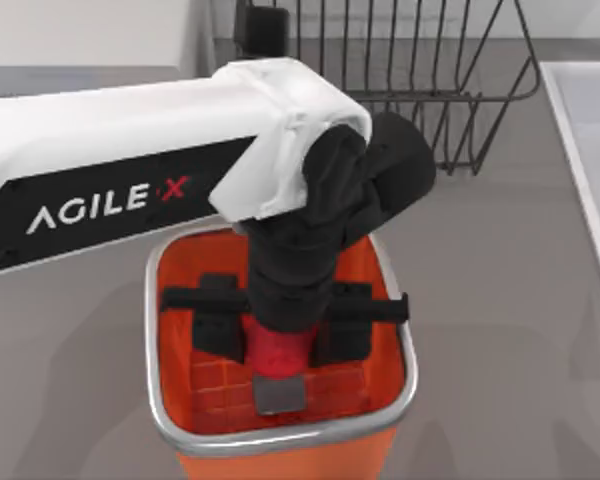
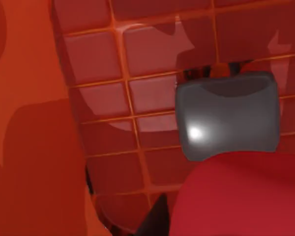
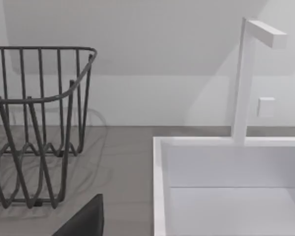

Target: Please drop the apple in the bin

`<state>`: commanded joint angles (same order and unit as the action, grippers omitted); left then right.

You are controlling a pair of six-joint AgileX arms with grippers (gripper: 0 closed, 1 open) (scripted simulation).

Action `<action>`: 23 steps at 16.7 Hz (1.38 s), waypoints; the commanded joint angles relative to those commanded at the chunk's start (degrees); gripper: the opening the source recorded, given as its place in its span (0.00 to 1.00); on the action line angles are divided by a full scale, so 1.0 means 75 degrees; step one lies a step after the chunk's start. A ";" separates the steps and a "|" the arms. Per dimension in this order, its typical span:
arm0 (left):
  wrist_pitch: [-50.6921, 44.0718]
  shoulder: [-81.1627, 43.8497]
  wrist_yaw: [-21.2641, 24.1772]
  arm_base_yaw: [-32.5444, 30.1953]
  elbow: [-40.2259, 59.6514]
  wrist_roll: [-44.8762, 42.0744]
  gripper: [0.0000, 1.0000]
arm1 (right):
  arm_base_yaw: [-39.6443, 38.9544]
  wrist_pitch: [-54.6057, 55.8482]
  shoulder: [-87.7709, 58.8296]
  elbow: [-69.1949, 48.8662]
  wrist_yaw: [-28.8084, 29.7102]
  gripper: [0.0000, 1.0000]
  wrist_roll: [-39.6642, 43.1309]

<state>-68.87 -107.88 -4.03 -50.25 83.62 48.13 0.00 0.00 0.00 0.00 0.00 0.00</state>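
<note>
My left arm reaches over the orange bin and my left gripper hangs inside it, pointing down. Its black fingers are closed on either side of the red apple, holding it. The apple lies just below the wrist, above the bin's gridded floor and next to the small grey square. In the left wrist view the apple is close up, with the grey square and the orange wall behind it. A dark part of my right gripper shows in the right wrist view.
A black wire dish rack stands at the back of the table, beyond the bin; the right wrist view faces it. A white sink with a white faucet takes the table's right side.
</note>
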 joint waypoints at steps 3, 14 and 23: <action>0.0086 0.0003 -0.0008 0.0000 -0.0082 0.0000 0.00 | 0.0000 0.0000 0.0000 0.0000 0.0000 1.00 0.0000; 0.0086 0.0003 -0.0008 0.0000 -0.0082 0.0000 0.68 | 0.0000 0.0000 0.0000 0.0000 0.0000 1.00 0.0000; 0.0086 0.0003 -0.0008 0.0000 -0.0082 0.0000 1.00 | 0.0000 0.0000 0.0000 0.0000 0.0000 1.00 0.0000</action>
<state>-68.22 -107.85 -4.09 -50.25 83.00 48.13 0.00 0.00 0.00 0.00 0.00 0.00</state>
